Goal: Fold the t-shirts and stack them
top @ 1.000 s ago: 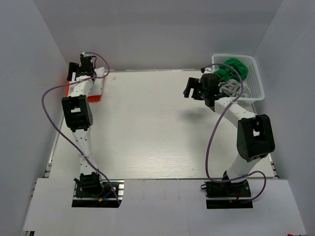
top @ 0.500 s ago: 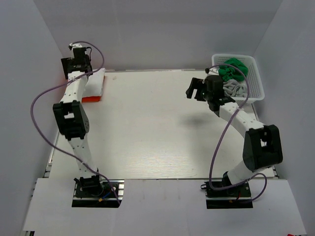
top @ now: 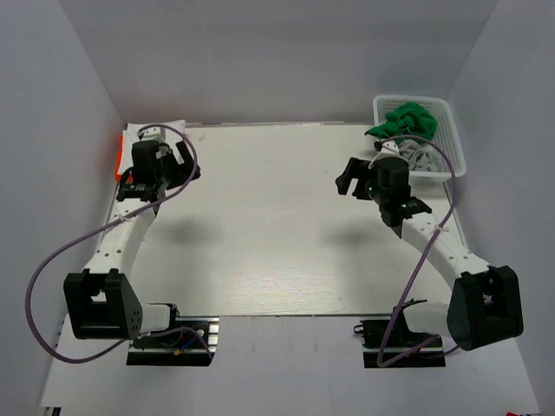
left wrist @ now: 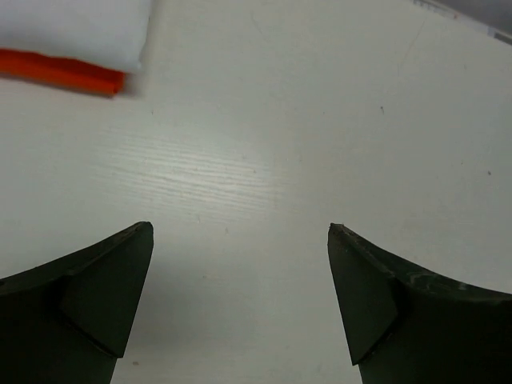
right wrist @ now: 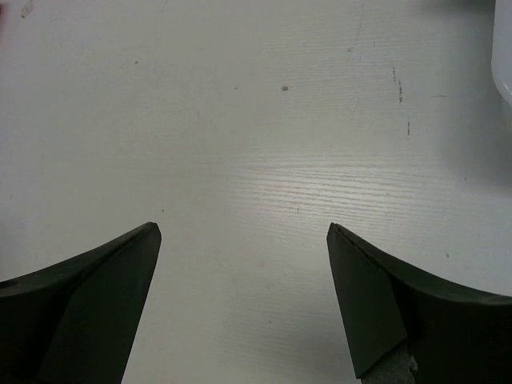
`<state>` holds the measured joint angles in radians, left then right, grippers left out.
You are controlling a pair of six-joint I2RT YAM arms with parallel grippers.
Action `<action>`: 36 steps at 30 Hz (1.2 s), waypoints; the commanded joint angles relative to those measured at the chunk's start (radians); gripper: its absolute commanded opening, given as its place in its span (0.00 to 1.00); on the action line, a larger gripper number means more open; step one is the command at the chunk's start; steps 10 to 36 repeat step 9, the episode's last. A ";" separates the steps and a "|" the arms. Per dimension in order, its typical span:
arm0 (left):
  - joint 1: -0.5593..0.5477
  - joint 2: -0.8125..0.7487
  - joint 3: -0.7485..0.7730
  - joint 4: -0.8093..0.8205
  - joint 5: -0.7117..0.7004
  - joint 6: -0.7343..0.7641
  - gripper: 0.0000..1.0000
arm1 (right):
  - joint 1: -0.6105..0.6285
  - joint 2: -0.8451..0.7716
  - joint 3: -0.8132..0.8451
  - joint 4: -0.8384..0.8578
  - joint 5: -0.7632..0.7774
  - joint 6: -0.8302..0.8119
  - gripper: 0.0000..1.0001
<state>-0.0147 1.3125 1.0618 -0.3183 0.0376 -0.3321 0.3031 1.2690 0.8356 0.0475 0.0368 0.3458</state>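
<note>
A folded white t-shirt point(top: 154, 129) lies on a folded orange t-shirt point(top: 118, 157) at the table's far left. In the left wrist view the white shirt point(left wrist: 72, 24) and the orange shirt's edge point(left wrist: 60, 70) show at top left. A green t-shirt point(top: 401, 120) and a grey t-shirt point(top: 425, 157) lie crumpled in the basket. My left gripper point(top: 184, 166) point(left wrist: 240, 230) is open and empty over bare table, just right of the stack. My right gripper point(top: 349, 180) point(right wrist: 242, 228) is open and empty over bare table, left of the basket.
A white plastic mesh basket point(top: 451, 139) stands at the far right corner; its edge shows in the right wrist view point(right wrist: 504, 48). White walls close in the table on the left, back and right. Purple cables loop off both arms.
My left arm has pulled back from over the stack, toward the near right. My right arm has moved away from the basket toward the near side. Both grippers stay open.
</note>
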 commanded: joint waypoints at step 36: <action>-0.001 -0.124 -0.069 -0.010 0.015 -0.042 1.00 | 0.002 -0.177 -0.121 0.046 -0.069 0.047 0.90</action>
